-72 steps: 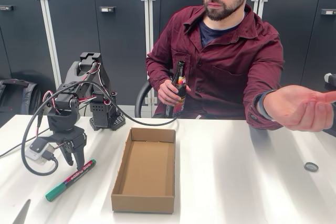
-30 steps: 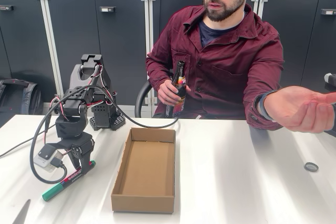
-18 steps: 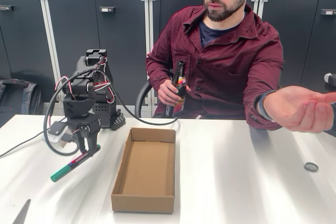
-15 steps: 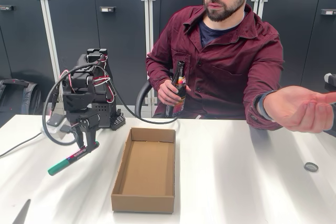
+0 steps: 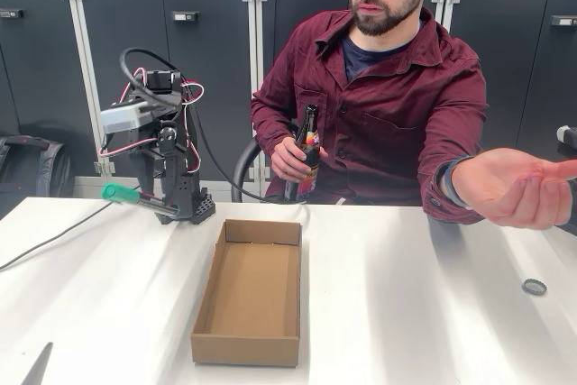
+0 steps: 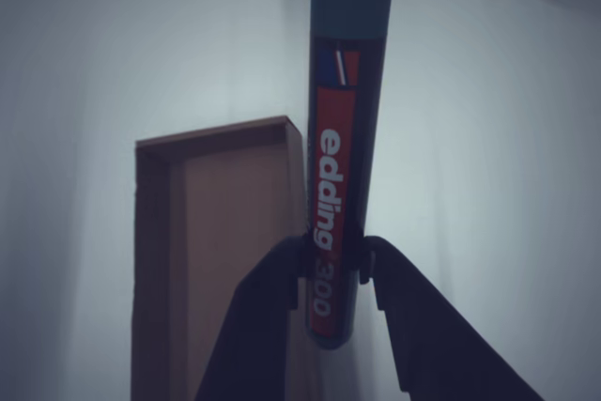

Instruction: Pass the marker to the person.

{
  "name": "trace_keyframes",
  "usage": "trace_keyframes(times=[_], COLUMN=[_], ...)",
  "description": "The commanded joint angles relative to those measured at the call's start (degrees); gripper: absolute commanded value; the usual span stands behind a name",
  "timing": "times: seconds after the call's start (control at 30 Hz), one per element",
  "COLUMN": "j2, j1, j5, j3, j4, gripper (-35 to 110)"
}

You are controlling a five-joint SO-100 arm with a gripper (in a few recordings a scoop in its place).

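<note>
At far left in the fixed view, the black two-finger gripper is clamped on the green-capped dark marker with a red printed label, held above the white table. Right of it lies an open brown cardboard tray. Far right, the seated person in a maroon shirt extends an open hand

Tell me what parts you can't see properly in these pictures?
- Marker: the wrist view's top edge cuts off its cap end; the fingers cover its lower sides.
- Person's open hand: fingertips cut by the fixed view's right edge.
- Bottle: label too small to read, partly behind the person's other hand.
</note>
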Motion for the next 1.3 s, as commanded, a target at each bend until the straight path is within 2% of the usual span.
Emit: trace_keyframes(times=[0.0, 0.23, 0.83, 0.97, 1.27], j2=[4.5, -7.1, -44.1, -53.0, -67.9], j1=[-3.6, -8.3, -29.5, -30.9, -29.6], j5=[-0.3, 2.2, 4.8, 3.3, 2.0], j3=[1.2, -12.3, -70.3, -82.4, -96.6], j4=[-10.2, -18.1, -9.9, -9.2, -12.6], gripper=[-5, -5, -5, -5, -5])
